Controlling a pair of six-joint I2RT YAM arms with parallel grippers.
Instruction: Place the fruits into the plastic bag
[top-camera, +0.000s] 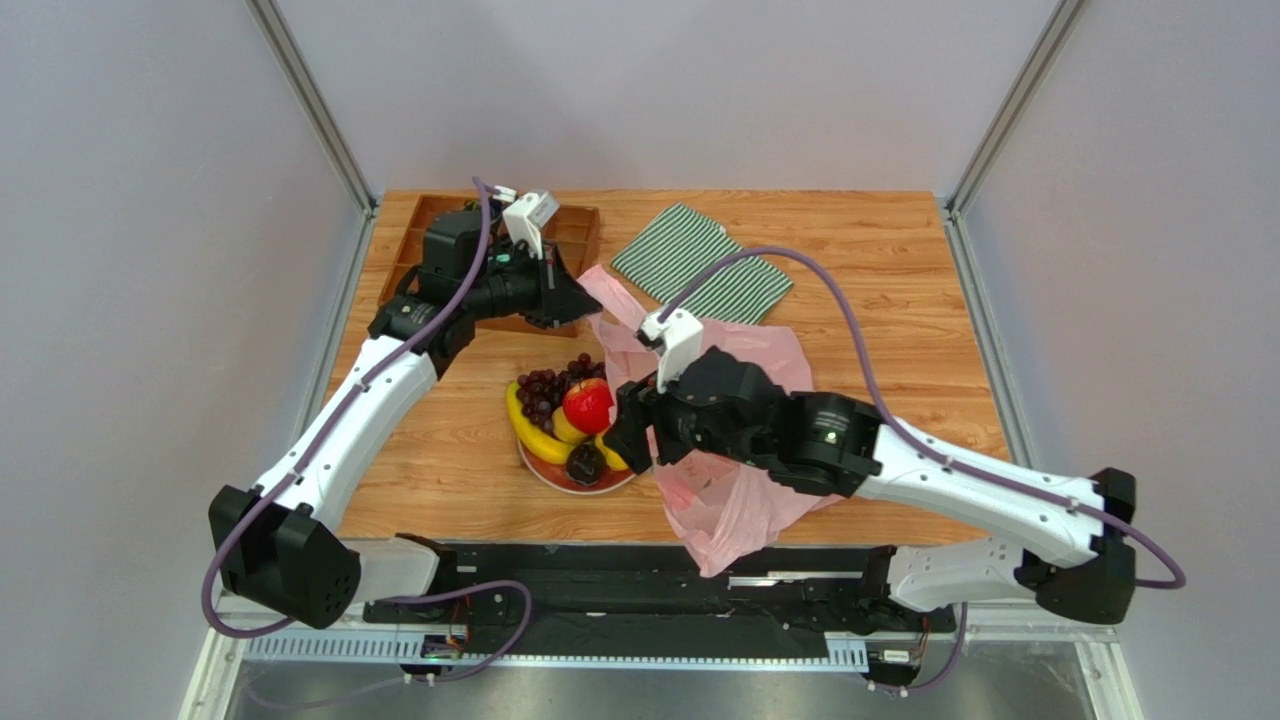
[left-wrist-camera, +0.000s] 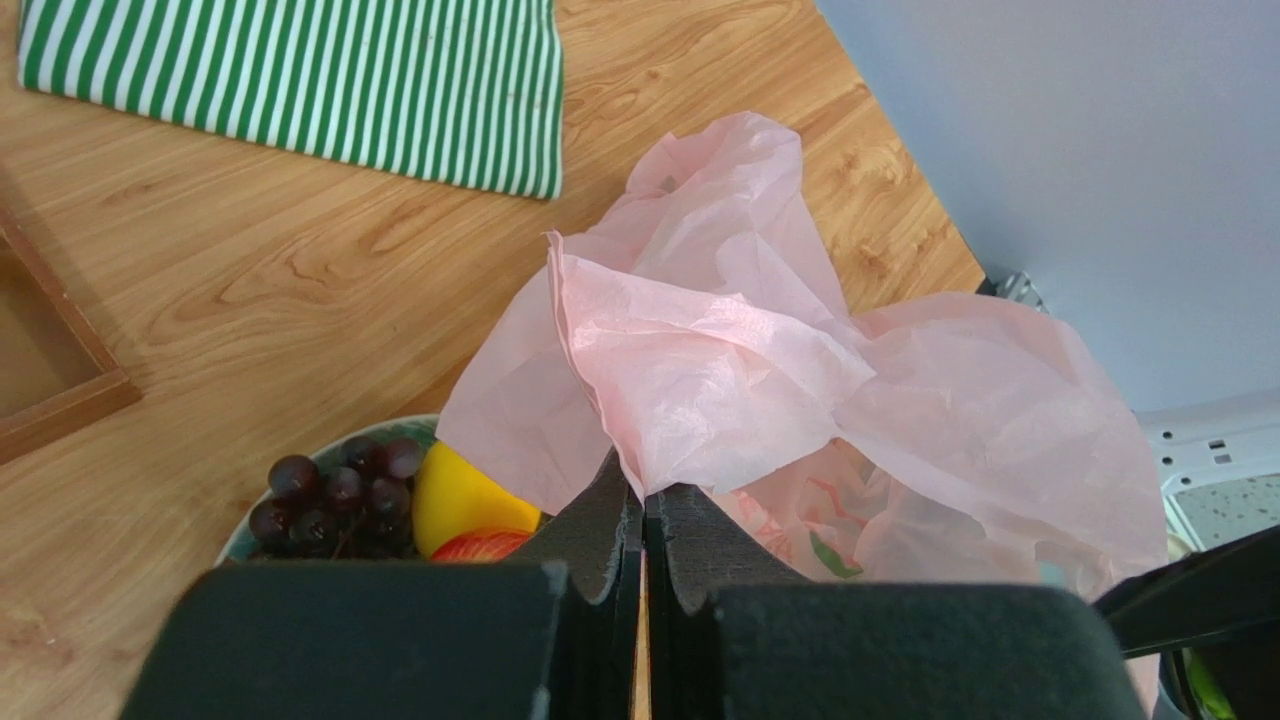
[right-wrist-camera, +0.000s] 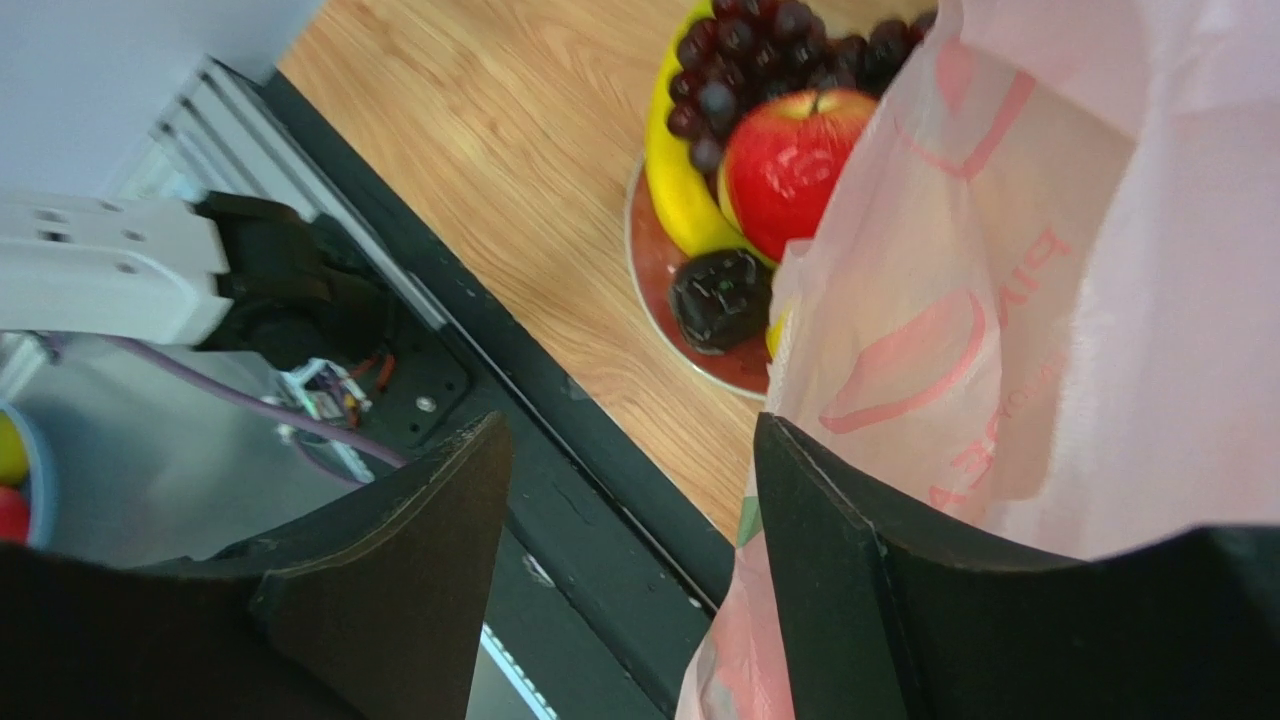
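The pink plastic bag (top-camera: 721, 450) lies crumpled from the table's middle to its front edge. My left gripper (top-camera: 583, 294) is shut on the bag's far edge (left-wrist-camera: 706, 345), jaws pinched together (left-wrist-camera: 646, 510). The fruits sit on the red plate (top-camera: 556, 477) left of the bag: red apple (top-camera: 588, 405), banana (top-camera: 534, 432), grapes (top-camera: 549, 387), a dark fruit (top-camera: 585, 462). My right gripper (top-camera: 639, 435) is open and empty (right-wrist-camera: 628, 450) between plate and bag. The bag drapes against its right finger (right-wrist-camera: 827, 555). The apple (right-wrist-camera: 804, 150), banana (right-wrist-camera: 669, 150) and dark fruit (right-wrist-camera: 721, 297) lie ahead of it.
A green-and-white striped cloth (top-camera: 702, 258) lies at the back centre. A wooden tray (top-camera: 579, 228) sits at the back left, partly behind my left arm. The bag's lower end hangs past the table's front edge by the black rail (top-camera: 601, 563).
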